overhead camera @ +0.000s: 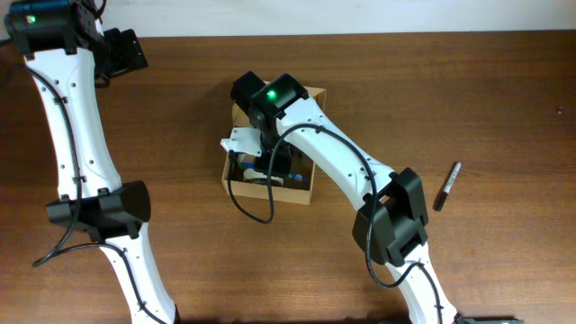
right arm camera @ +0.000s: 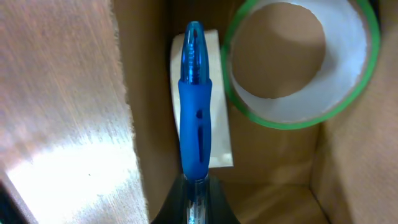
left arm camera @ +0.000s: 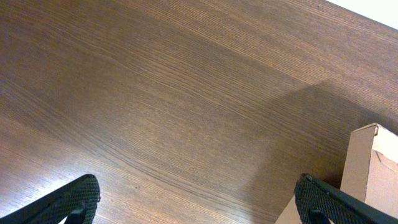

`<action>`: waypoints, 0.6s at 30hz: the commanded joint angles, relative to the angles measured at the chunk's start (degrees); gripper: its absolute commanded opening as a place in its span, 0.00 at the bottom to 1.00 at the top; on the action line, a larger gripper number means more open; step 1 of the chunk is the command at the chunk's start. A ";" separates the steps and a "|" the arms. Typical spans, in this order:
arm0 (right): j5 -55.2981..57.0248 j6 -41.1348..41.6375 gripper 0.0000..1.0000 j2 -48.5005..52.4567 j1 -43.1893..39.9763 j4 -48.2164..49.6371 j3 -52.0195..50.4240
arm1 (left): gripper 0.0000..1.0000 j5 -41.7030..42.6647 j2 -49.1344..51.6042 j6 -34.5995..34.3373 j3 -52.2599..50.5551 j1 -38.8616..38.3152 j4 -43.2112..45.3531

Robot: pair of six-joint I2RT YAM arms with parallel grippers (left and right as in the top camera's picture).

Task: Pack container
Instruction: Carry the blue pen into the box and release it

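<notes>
The container [overhead camera: 308,191] is a small open brown cardboard box at the table's middle; its wall also shows in the right wrist view [right arm camera: 144,124] and its corner in the left wrist view [left arm camera: 367,162]. My right gripper [right arm camera: 194,199] is above the box, shut on a blue pen [right arm camera: 195,106] that points into it. Inside lie a green-edged tape roll [right arm camera: 298,62] and a white slip [right arm camera: 217,124]. My left gripper [left arm camera: 199,202] is open and empty over bare table at the far left, apart from the box.
A black marker [overhead camera: 447,186] lies on the table right of the box. The right arm [overhead camera: 333,153] reaches over the box and hides much of its inside in the overhead view. The left arm [overhead camera: 72,135] stands along the left side.
</notes>
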 commanded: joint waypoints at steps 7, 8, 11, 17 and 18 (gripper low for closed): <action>-2.38 -0.52 0.04 0.55 1.92 -0.15 -0.85 | 1.00 -0.42 -0.13 0.70 -0.22 0.15 -0.02; -2.38 -0.55 0.04 0.55 2.12 -0.15 -0.85 | 1.00 -0.42 -0.13 0.70 -0.20 0.15 -0.02; -2.40 -0.52 0.04 0.57 2.14 -0.15 -0.85 | 1.00 -0.42 -0.13 0.70 -0.20 0.15 -0.02; -2.69 -0.52 0.04 0.57 2.19 -0.09 -2.56 | 1.00 -0.42 -0.13 0.70 -0.22 0.15 -0.02; -2.71 -0.52 0.04 0.57 2.21 -0.04 -3.23 | 1.00 -0.42 -0.13 0.70 -0.20 0.15 -0.02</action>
